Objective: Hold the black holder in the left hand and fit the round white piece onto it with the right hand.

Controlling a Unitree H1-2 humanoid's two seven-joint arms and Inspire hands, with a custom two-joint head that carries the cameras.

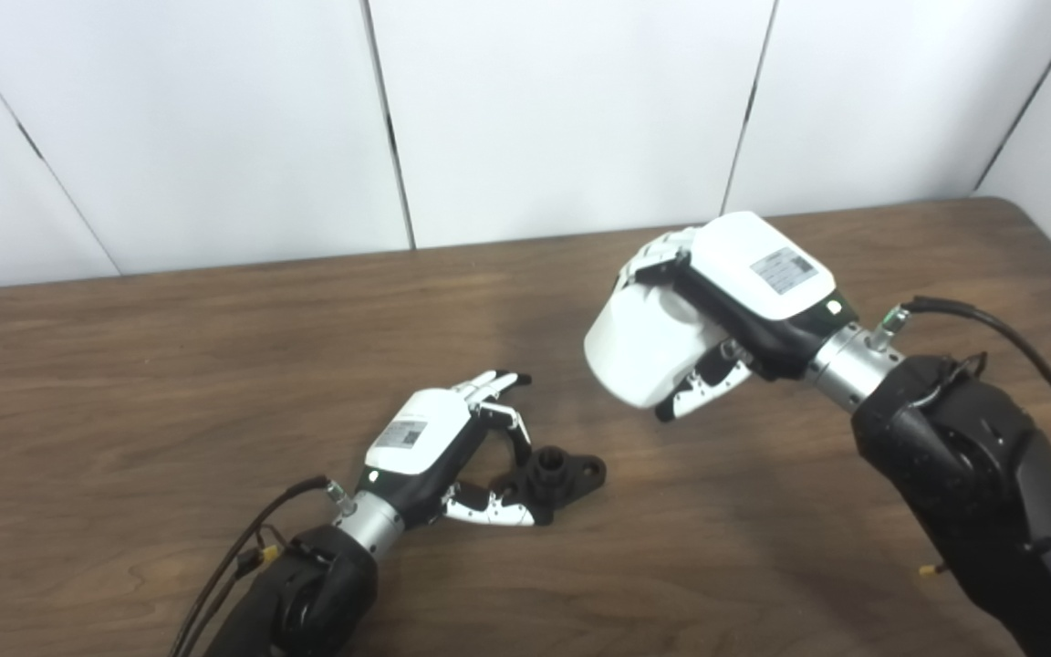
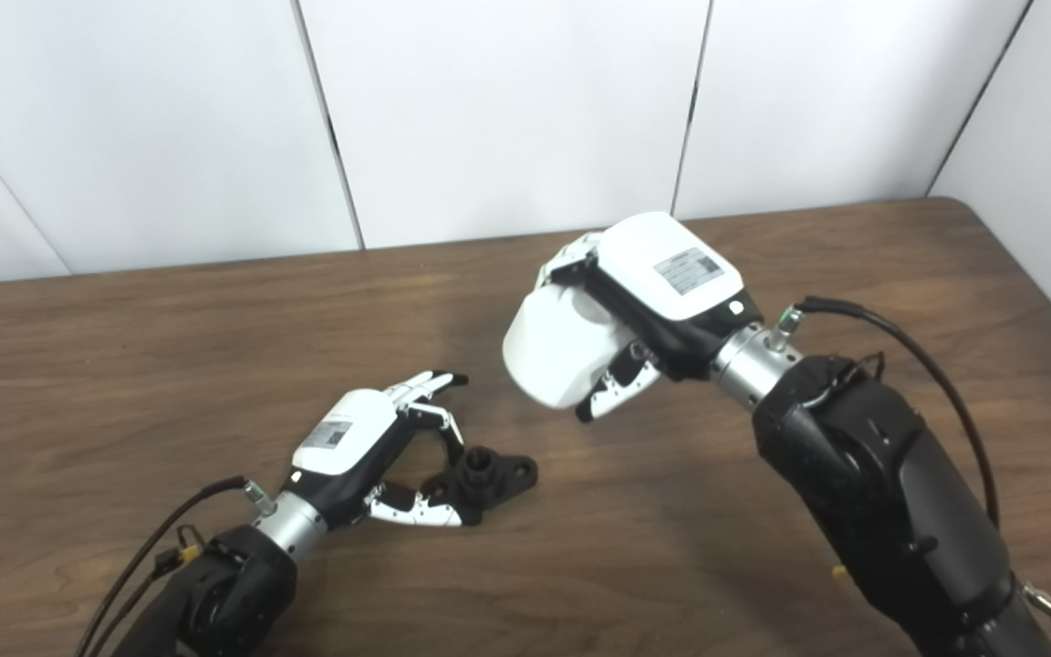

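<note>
White wall panels with dark seams back a brown wood-grain counter (image 1: 170, 383). Black holder (image 1: 555, 478) lies flat on the counter near its front middle: a small plate with rounded lobes, at least one mounting hole visible, and a short ribbed collar standing up at its centre. Looks like rigid moulded plastic, probably light and stiff, so it should take a firm pinch without deforming; the flat lobes at the plate edge seem the sensible place to take hold, leaving the collar free for the fit. Left robot hand (image 1: 452, 447) sits at the holder, thumb low along the near edge and fingers curved over the far side, partly spread; contact with the plate looks likely, but a closed hold cannot be confirmed from either view, and the holder rests on the counter, not lifted. Round white piece (image 1: 639, 351) is raised above the counter, up and to the right of the holder and well apart from it: a smooth, glossy, dome-like shell, presumably hollow, light, and a bit slippery. Right robot hand (image 1: 726, 301) is wrapped over it from above, fingers curled round the top and thumb under the lower edge. Judged stage: holder not yet raised, fitting not begun.
</note>
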